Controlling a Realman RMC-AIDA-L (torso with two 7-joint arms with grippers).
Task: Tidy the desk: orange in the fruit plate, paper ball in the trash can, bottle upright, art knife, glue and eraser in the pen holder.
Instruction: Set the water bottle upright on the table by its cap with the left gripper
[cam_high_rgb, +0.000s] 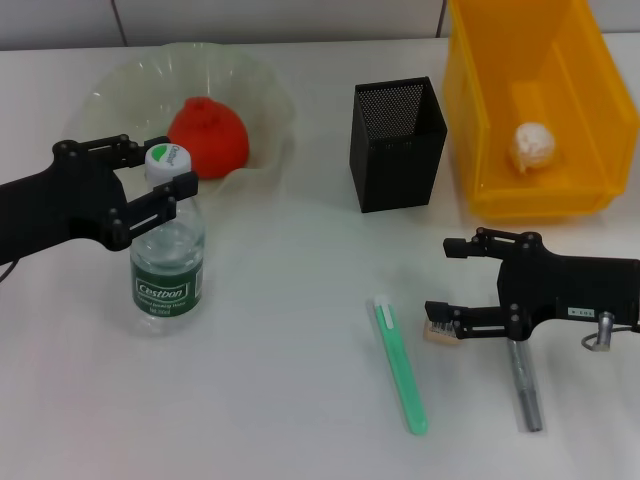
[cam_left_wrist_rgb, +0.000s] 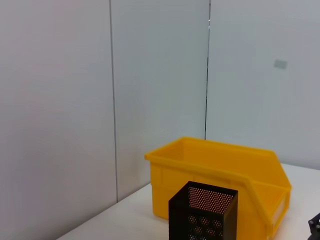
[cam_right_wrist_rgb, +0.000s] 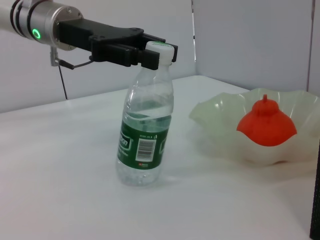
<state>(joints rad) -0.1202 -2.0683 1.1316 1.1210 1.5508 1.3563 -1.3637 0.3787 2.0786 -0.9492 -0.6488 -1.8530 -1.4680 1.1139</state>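
White table (cam_high_rgb: 290, 400) carries bottle (cam_high_rgb: 167, 262), pen holder (cam_high_rgb: 397, 145), trash can (cam_high_rgb: 535, 110), fruit plate (cam_high_rgb: 120, 85).

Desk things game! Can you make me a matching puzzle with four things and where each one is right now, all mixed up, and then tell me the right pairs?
Things:
1. orange
2. paper ball
3. bottle
4. eraser

Places:
A. on the table, near the right gripper's fingers
B. in the fruit plate
C. standing upright, its cap in the left gripper
D. in the trash can

Pairs: 1-B, 2-D, 3-C, 4-A
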